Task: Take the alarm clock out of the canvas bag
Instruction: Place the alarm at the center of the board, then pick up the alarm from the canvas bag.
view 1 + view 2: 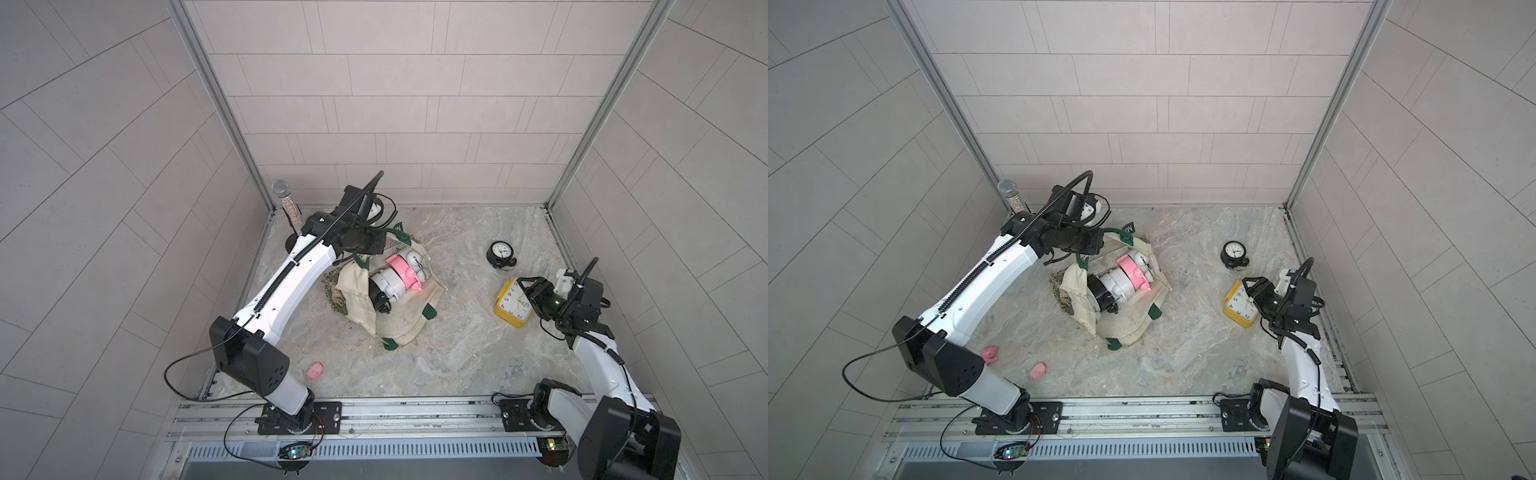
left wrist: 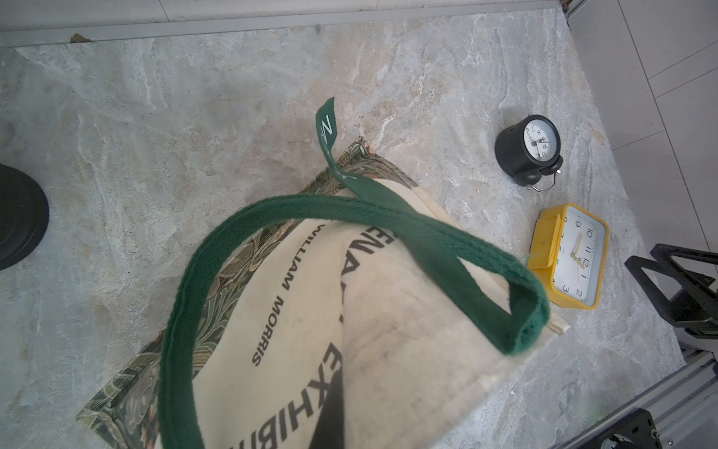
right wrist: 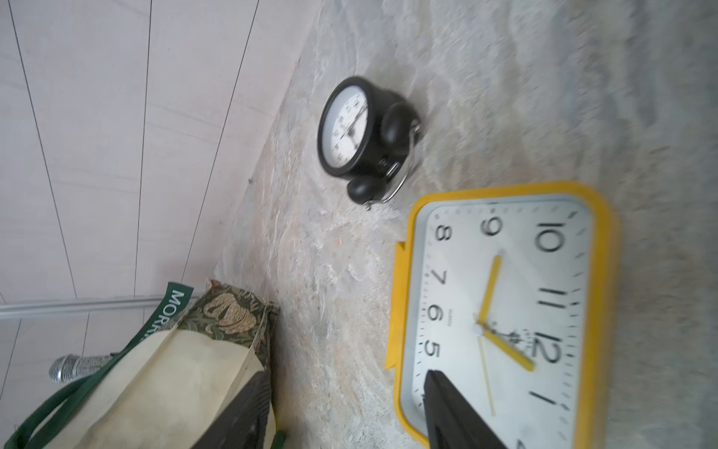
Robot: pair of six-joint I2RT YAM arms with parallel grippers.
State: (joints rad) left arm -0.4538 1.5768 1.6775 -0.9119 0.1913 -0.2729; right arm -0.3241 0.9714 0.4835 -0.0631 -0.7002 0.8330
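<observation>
Yellow clock lies out on the stone table with its face turned up, well apart from the canvas bag. We count two clocks outside the bag: that one and one round black clock near it. The bag lies open in the middle of the table. Inside it we see a heap of more clocks: one pink clock, one dark clock, and white ones pressed so close together that we cannot count them.

We count two claws. The right claw hangs just over the yellow clock with its jaws apart, holding nothing. Its own camera is blurry and shows two fingers, one of them over the clock's face. The left claw is closed tight and seems to pinch the bag's cloth. In both top views the wrist hides it, and its own camera shows just one dark finger. One green handle loops up before that camera and runs off the picture's edge.

One sparkly microphone stands in the back corner, partly behind the left arm. Two small pink bits lie near that arm's base. We cannot tell what they are.
</observation>
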